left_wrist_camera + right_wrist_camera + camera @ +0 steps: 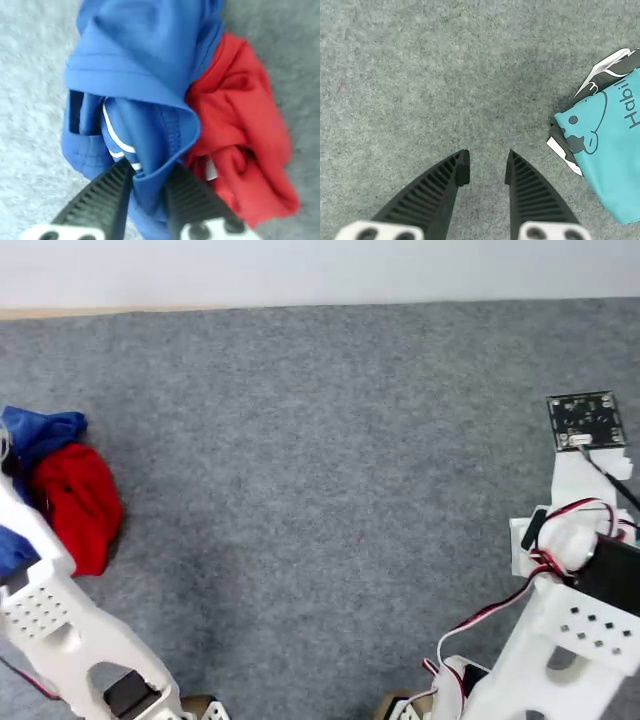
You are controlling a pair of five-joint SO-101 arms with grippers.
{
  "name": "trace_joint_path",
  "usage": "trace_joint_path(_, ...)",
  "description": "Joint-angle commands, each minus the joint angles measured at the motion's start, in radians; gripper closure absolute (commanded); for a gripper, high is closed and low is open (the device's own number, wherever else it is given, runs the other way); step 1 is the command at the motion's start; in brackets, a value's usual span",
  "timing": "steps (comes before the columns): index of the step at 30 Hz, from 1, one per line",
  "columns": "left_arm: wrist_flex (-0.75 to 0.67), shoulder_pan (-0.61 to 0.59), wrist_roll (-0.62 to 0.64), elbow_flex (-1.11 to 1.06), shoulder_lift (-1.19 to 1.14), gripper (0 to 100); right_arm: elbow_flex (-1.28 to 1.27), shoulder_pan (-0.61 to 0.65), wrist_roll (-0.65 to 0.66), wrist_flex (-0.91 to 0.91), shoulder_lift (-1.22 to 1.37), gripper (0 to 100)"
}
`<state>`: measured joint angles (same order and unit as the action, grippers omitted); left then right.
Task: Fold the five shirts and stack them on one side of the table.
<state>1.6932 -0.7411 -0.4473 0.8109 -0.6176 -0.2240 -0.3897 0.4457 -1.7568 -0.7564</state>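
While my left end effector (150, 174) pinches a fold of the blue shirt (140, 60), red shirt (240, 130) touching alongside, my right end effector (486, 167) hangs part-open, empty, well apart.

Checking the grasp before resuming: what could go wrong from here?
Left gripper pinches only a fold of the crumpled blue fabric shirt; it may slip free.
The crumpled red fabric shirt touches it and might drag along.
Right gripper is beside the folded teal shirt; it could nudge it.
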Motion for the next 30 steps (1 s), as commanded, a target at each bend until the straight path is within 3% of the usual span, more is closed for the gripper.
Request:
trace_joint_path(1, 0.061, 0.077, 0.075, 0.217, 0.089, 100, 0.003, 0.004, -0.011, -0.041, -0.015, 87.7)
trace_joint_path(9, 0.060, 0.362, 0.315, 0.417, 0.350, 100, 0.003, 0.004, -0.011, -0.041, -0.015, 87.7)
trace_joint_path(16, 0.060, 0.741, 0.396, 0.415, 0.479, 100, 0.003, 0.004, -0.011, -0.041, -0.016, 87.7)
trace_joint_path(20, 0.060, 0.879, 0.411, 0.386, 0.473, 100, 0.003, 0.004, -0.011, -0.041, -0.016, 87.8)
trace_joint_path(23, 0.061, 0.882, 0.382, 0.263, 0.430, 99, 0.003, 0.004, -0.011, -0.041, -0.016, 87.8)
trace_joint_path(28, 0.060, 0.730, 0.370, -0.117, 0.365, 80, 0.003, 0.004, -0.009, -0.041, -0.016, 87.8)
trace_joint_path(30, 0.060, 0.681, 0.330, -0.237, 0.328, 79, 0.003, 0.004, -0.008, -0.039, -0.015, 87.8)
